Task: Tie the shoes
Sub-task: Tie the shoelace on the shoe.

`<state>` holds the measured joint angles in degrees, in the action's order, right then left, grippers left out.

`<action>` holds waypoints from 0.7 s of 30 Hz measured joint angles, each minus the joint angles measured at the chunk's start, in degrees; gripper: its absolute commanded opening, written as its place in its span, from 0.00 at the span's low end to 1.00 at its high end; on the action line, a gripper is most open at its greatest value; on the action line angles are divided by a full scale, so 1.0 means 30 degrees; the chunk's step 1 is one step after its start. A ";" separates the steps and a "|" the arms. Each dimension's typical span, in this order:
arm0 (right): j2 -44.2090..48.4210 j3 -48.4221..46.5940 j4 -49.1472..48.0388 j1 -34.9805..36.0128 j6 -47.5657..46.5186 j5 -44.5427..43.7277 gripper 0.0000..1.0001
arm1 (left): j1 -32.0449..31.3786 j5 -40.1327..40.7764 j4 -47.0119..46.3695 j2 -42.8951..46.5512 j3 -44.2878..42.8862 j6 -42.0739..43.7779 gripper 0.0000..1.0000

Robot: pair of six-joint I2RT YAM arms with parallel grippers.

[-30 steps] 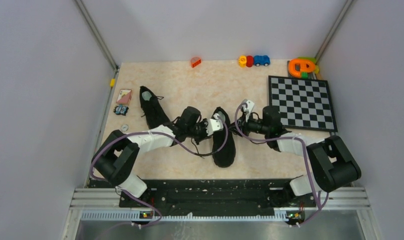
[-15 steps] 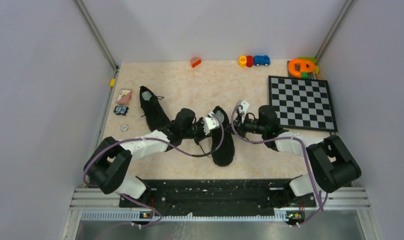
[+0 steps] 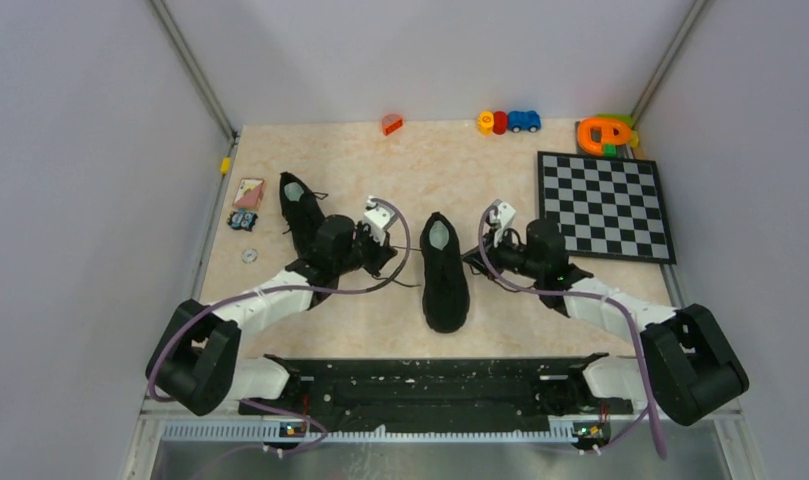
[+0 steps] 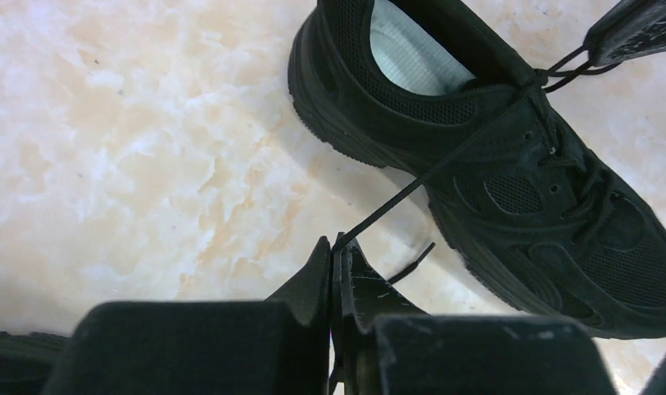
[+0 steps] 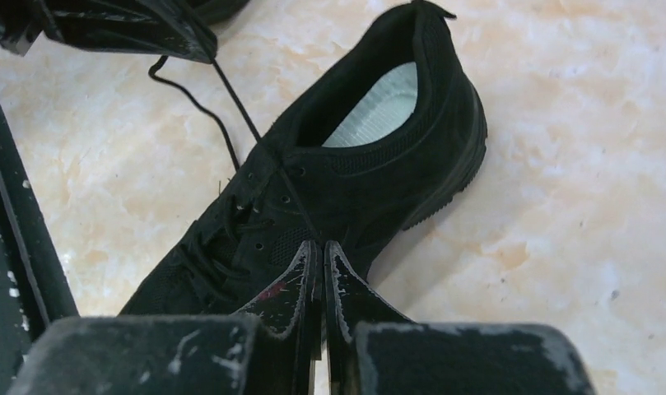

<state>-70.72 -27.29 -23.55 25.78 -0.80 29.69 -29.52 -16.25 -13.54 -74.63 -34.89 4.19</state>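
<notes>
One of the shoes (image 3: 446,280) is lying in the middle of the table (image 3: 400,165), toe pointing at the arms' bases and pale insole (image 3: 438,236) showing at the far end, while the other shoe (image 3: 298,205) is lying well apart to its left, partly under the left arm. A lace strand (image 4: 428,173) is running taut from the middle shoe's eyelets up to the left gripper (image 4: 333,259), whose fingers are pressing together on its end well above the tabletop. On the shoe's other side the right gripper (image 5: 321,259) is sitting with fingers likewise squeezed together, and a second strand (image 4: 566,67) appears to be pinched at its tips. Farther out, a chessboard (image 3: 605,205) is lying at the right, a blue toy car (image 3: 524,121) is standing along the far edge, and a small card (image 3: 248,192) is resting at the left edge.
</notes>
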 measured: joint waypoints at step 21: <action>-0.0794 0.0109 0.4109 -0.3242 0.5967 -0.3963 0.00 | 0.3089 -0.2164 -0.0444 0.1872 0.2922 -0.4408 0.00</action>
<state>-73.10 -26.96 -11.22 16.05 17.10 17.80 -20.25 -22.74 -14.87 -69.01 -26.13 -9.04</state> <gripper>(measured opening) 0.007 0.013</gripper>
